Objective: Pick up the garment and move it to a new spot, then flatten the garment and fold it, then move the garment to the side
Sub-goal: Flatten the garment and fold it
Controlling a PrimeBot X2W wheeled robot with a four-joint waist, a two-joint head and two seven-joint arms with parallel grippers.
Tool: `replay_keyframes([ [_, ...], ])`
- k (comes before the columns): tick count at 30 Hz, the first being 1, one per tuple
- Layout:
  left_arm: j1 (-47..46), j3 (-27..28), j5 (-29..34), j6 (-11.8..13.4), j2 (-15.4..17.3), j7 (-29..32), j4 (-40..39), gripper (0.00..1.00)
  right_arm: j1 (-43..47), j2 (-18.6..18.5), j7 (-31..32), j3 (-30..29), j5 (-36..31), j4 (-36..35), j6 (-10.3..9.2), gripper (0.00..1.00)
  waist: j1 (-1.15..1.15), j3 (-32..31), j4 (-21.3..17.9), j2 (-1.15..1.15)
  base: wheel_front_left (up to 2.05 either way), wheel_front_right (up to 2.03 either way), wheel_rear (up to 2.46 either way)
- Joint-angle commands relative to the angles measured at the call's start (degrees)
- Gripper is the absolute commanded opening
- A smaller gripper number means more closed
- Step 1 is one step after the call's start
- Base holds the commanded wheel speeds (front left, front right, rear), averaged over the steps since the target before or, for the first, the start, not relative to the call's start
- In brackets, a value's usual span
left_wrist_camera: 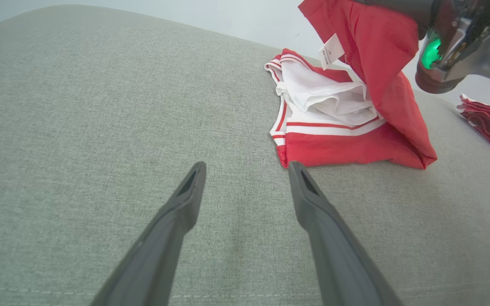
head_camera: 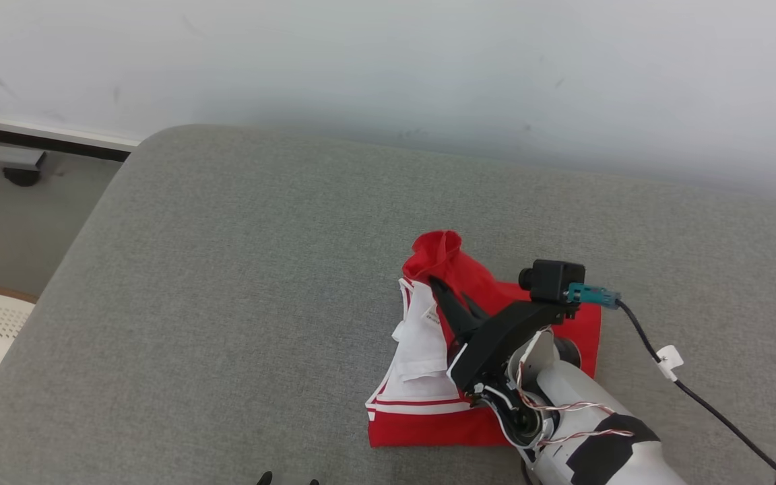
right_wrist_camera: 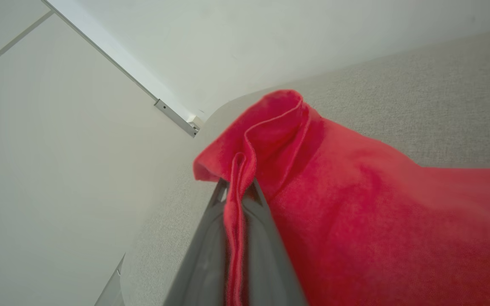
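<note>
Print on the garment [left_wrist_camera: 357, 148] label [left_wrist_camera: 331, 51] is unreadably small

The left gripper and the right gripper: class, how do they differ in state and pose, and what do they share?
The left gripper stands wide open; the right gripper is shut. The left gripper holds nothing and points at the bare grey cushion; the right gripper pinches a raised red fold of the garment. Both have two long dark fingers.
</note>
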Motion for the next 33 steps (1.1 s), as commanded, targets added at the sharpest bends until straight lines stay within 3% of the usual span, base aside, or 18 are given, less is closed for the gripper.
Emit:
replay_keyframes([
  [1,-0.17,-0.08,-0.55,-0.03,0.03,-0.06,0.29,1.00,-0.81,0.65,-0.28,0.51,0.52,0.78,0.01,0.00,0.00,0.03,0.66,0.00,0.00,0.00,0.00],
  [8,-0.61,-0.24,-0.86,-0.12,0.01,-0.11,0.60,1.00,-2.11,1.80,-0.09,3.28,1.98,6.43,0.01,0.00,0.00,0.61,1.46,0.00,0.00,0.00,0.00],
  [11,-0.63,-0.04,-0.89,0.07,0.00,-0.16,0.63,1.00,-2.33,1.97,0.37,4.58,3.05,7.74,0.01,0.47,0.00,0.79,1.30,0.00,0.00,0.00,0.00],
  [12,-0.58,0.05,-0.96,0.17,0.00,-0.18,0.65,1.00,-2.48,1.99,0.21,5.01,3.44,7.88,0.01,0.69,0.00,0.82,1.13,0.00,0.00,0.00,0.00],
  [13,-0.53,0.12,-0.96,0.17,-0.02,-0.20,0.65,1.00,-2.59,2.00,-0.21,5.35,3.96,7.80,0.01,1.00,0.00,0.83,0.96,0.00,0.00,0.00,0.00],
  [23,0.03,0.89,-0.65,0.55,0.46,-0.37,0.02,1.00,-4.16,1.73,-7.85,8.08,7.70,1.55,0.01,1.00,0.00,0.66,-3.12,0.00,0.00,0.00,0.00],
  [33,0.89,2.34,-0.41,1.44,0.92,-0.51,-1.40,1.00,-2.59,-5.35,-12.10,5.81,1.56,-0.29,0.01,1.00,0.00,0.03,-11.09,0.00,0.00,0.00,0.00],
])
